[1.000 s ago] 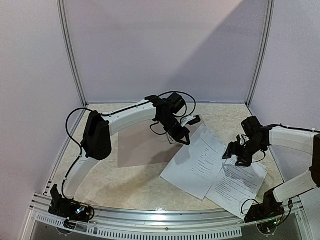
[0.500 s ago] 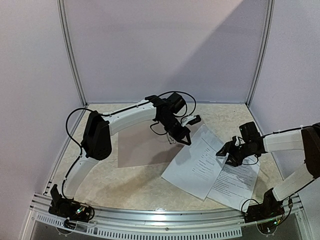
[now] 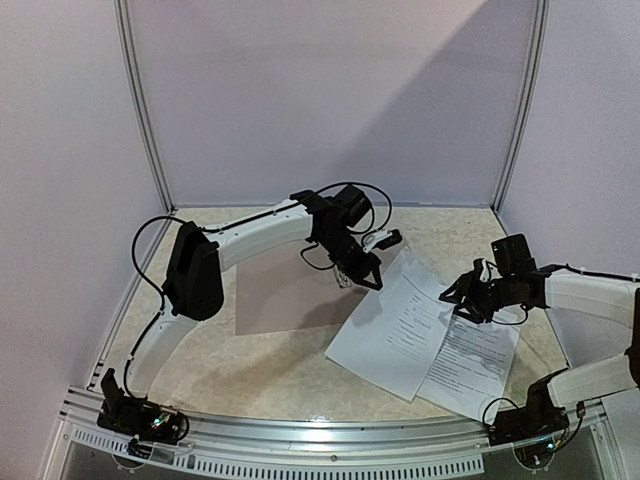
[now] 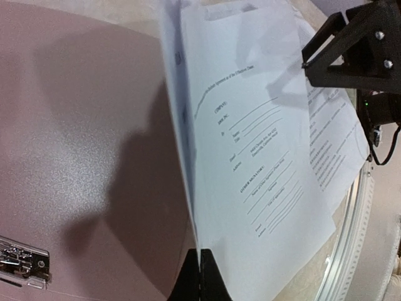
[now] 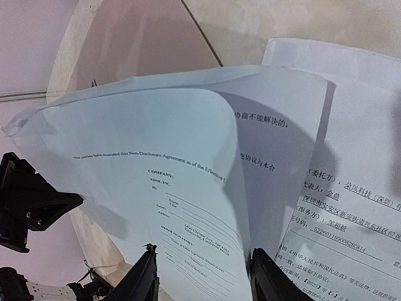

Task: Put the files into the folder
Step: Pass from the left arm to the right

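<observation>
On beige table [image 3: 260, 372], left claw [image 4: 199, 274] pinches files [image 3: 395, 332]; right claw [image 5: 203, 279] straddles them, spread.

The beige mottled table [image 3: 270, 375] carries the folder [image 3: 280, 300], which lies flat left of centre with its silver clip [image 4: 19, 260] showing on the upturned face. Right of it, a printed file [image 3: 395, 340] rests its near part on the tabletop with its far edge raised. It overlaps a second file [image 3: 480, 370] lying flat toward the right front edge.
</observation>
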`<state>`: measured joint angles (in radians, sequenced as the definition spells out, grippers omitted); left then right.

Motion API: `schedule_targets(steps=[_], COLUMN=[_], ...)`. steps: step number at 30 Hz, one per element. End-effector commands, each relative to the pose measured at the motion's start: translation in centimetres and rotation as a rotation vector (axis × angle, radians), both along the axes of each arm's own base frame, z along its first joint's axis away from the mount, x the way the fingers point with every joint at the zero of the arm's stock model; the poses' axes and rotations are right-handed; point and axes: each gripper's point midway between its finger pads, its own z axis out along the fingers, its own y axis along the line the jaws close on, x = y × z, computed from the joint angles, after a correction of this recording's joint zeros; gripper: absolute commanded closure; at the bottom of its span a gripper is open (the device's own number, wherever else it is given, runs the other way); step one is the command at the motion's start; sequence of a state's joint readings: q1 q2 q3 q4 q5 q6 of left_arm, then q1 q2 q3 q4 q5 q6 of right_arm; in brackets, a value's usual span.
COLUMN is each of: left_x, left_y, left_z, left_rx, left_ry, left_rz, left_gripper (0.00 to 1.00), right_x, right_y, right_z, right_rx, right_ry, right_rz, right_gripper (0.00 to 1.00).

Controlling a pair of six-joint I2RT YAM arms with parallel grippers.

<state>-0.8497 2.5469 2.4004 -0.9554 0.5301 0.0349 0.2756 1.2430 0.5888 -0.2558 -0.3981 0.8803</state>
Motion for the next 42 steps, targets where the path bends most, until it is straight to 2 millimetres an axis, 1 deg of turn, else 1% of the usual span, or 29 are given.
schedule_targets(steps=[1, 3, 8, 9, 10, 11, 14, 16, 17, 18, 19, 20, 21, 22, 23, 25, 26, 28, 29, 30, 31, 32, 36, 37, 39, 40, 42], left_x=[0.7, 0.7, 0.7, 0.7, 0.8, 0.8, 0.8, 0.9, 0.8, 0.8, 0.7, 0.5, 0.4, 0.1, -0.1, -0.2, -0.2, 0.1, 0.3, 0.4, 0.4, 0.4, 0.2, 0.2, 0.1, 0.1, 0.2], left_y=[-0.1, -0.2, -0.2, -0.2, -0.1, -0.1, -0.2, -0.1, -0.1, -0.1, -0.2, -0.3, -0.4, -0.5, -0.6, -0.7, -0.7, -0.5, -0.3, -0.2, -0.1, 0.1, 0.0, 0.0, 0.1, 0.3, 1.2], left_z=[-1.0, -1.0, -1.1, -1.1, -1.2, -1.2, -1.3, -1.3, -1.2, -1.2, -1.1, -1.0, -0.9, -0.9, -1.0, -1.3, -1.3, -1.3, -1.3, -1.2, -1.1, -0.9, -0.5, -0.3, 0.1, 0.8, 2.9], left_rx=[0.007, 0.005, 0.007, 0.008, 0.01, 0.009, 0.009, 0.011, 0.009, 0.007, 0.0, -0.005, -0.01, -0.011, -0.006, 0.0, -0.004, -0.01, -0.014, -0.02, -0.025, -0.03, -0.046, -0.052, -0.058, -0.064, -0.088], left_ry=[0.0, 0.0, -0.005, -0.005, -0.004, -0.006, -0.005, -0.003, -0.003, -0.001, -0.001, -0.002, -0.001, -0.004, -0.004, 0.007, 0.017, 0.04, 0.053, 0.066, 0.076, 0.083, 0.078, 0.078, 0.072, 0.06, 0.036], left_rz=[0.012, 0.013, 0.01, 0.008, 0.008, 0.008, 0.006, 0.009, 0.007, 0.003, -0.006, -0.015, -0.023, -0.04, -0.053, -0.063, -0.065, -0.051, -0.043, -0.036, -0.034, -0.039, -0.064, -0.066, -0.081, -0.093, -0.121], left_gripper=[1.0, 1.0, 1.0, 1.0, 1.0, 1.0, 1.0, 1.0, 1.0, 0.97, 0.92, 0.83, 0.74, 0.62, 0.55, 0.53, 0.52, 0.48, 0.44, 0.39, 0.32, 0.28, 0.15, 0.12, 0.05, 0.03, 0.01], right_x=[0.5, 0.6, 1.5, 1.7, 1.8, 2.0, 2.2, 2.2, 2.2, 2.4, 2.4, 2.5, 2.4, 2.3, 2.1, 1.6, 0.9, 0.3, 0.0, -0.1, -0.3, -0.5, -0.9, -0.8, 0.0, 0.6, 1.5], right_y=[1.1, 1.0, 1.1, 1.2, 1.3, 1.6, 1.8, 1.7, 1.5, 1.0, 0.3, -0.3, -1.0, -1.7, -2.4, -3.7, -4.4, -5.8, -6.4, -6.9, -7.8, -8.6, -11.0, -11.3, -10.7, -10.2, -7.9], right_z=[-0.6, -1.6, -2.5, -2.6, -2.9, -2.8, -3.3, -3.2, -2.8, -2.2, -1.7, -0.6, 0.0, 0.9, 1.5, 2.9, 3.1, 4.3, 4.8, 5.8, 6.4, 7.0, 8.9, 9.5, 10.7, 11.8, 14.0], right_rx=[0.02, -0.005, -0.014, -0.013, -0.007, 0.003, 0.01, -0.004, -0.025, -0.06, -0.104, -0.145, -0.191, -0.23, -0.265, -0.331, -0.369, -0.436, -0.47, -0.492, -0.539, -0.572, -0.68, -0.695, -0.693, -0.679, -0.618], right_ry=[0.015, 0.041, 0.035, 0.027, 0.027, 0.018, 0.032, 0.04, 0.035, 0.027, 0.028, 0.012, 0.013, 0.008, 0.011, 0.012, 0.034, 0.036, 0.037, 0.023, 0.02, 0.016, 0.019, 0.01, -0.023, -0.055, -0.114], right_rz=[0.06, 0.07, 0.066, 0.07, 0.076, 0.084, 0.093, 0.097, 0.101, 0.092, 0.09, 0.08, 0.079, 0.071, 0.06, 0.047, 0.043, 0.033, 0.026, 0.018, 0.005, -0.005, -0.032, -0.033, 0.012, 0.043, 0.153], right_gripper=[0.5, 0.5, 0.5, 0.52, 0.55, 0.62, 0.84, 0.96, 1.0, 1.0, 1.0, 1.0, 1.0, 1.0, 1.0, 1.0, 1.0, 1.0, 1.0, 1.0, 1.0, 1.0, 1.0, 1.0, 1.0, 1.0, 1.0])
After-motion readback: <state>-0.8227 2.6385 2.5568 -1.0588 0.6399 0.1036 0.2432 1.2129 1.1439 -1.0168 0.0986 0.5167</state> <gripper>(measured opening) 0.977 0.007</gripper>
